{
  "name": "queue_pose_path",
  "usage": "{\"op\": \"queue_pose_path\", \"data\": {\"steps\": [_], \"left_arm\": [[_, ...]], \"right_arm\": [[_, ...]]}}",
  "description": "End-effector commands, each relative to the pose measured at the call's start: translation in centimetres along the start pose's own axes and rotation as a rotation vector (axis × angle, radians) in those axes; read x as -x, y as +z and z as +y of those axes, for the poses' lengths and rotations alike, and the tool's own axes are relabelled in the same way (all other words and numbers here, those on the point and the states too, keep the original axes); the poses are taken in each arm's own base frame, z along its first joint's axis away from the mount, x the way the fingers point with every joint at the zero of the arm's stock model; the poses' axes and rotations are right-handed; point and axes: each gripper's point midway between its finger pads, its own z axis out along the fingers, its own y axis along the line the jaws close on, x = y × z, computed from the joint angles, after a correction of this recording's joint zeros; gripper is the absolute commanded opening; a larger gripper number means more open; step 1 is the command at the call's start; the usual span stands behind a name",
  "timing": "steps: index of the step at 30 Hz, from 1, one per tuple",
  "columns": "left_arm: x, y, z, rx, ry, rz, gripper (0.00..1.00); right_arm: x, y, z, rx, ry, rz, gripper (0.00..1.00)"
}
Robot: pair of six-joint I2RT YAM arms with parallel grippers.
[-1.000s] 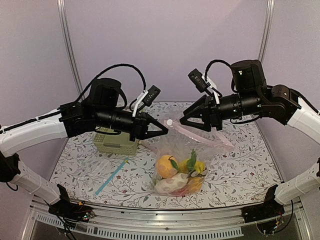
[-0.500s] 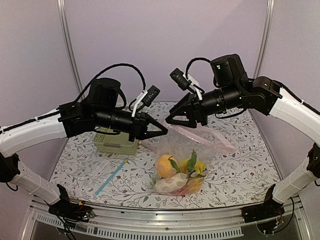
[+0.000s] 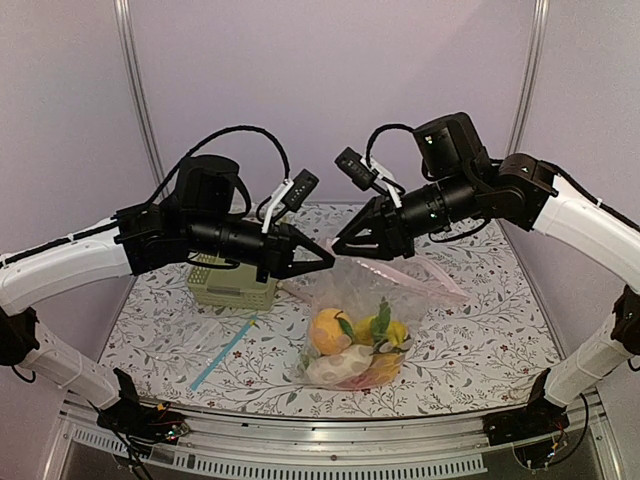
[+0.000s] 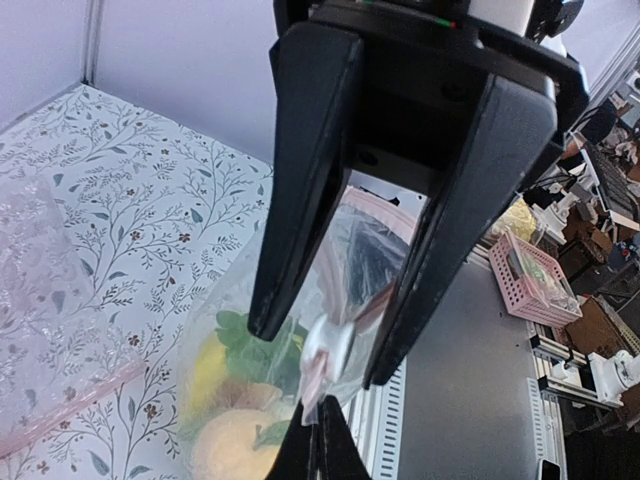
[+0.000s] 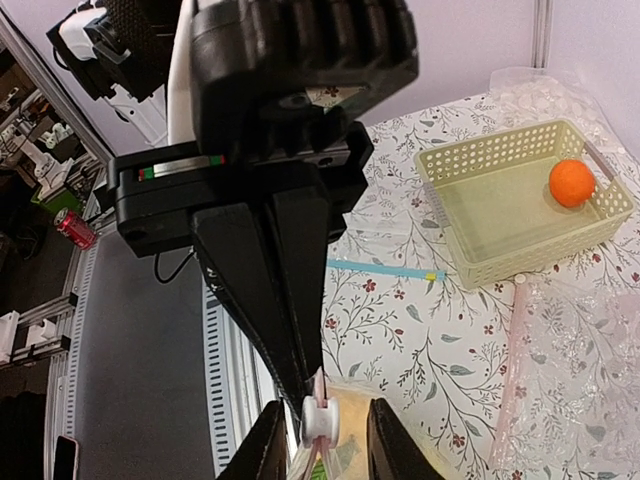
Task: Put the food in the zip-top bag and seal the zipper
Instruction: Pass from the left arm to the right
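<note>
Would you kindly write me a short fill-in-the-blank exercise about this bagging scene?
The basket holds a single fruit, coloured ____.
The right gripper stands ____ around the white slider.
The left gripper is ____ on the zipper.
The flat bag on the table has a ____ strip.
Missing words: orange; open; shut; blue.

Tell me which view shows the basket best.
The right wrist view: nearly the whole basket shows from above, with an orange inside. The top view shows only part of its front wall, below the left arm. The left wrist view shows none of it.
</note>
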Motion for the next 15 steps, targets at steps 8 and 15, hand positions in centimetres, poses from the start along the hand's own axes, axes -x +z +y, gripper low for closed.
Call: {"op": "queue_pose_path", "data": {"steps": [8, 15], "left_arm": [[0.8, -0.6, 0.1, 0.02, 0.023, -0.034, 0.0], [0.6, -1.2, 1.9, 0.126, 0.008, -0.047, 0.0]], "right_arm": [[0.3, 0.3, 0.1, 0.01, -0.006, 0.005, 0.07], [0.0, -0.2, -0.1, -0.02, -0.003, 0.001, 0.05]]}}
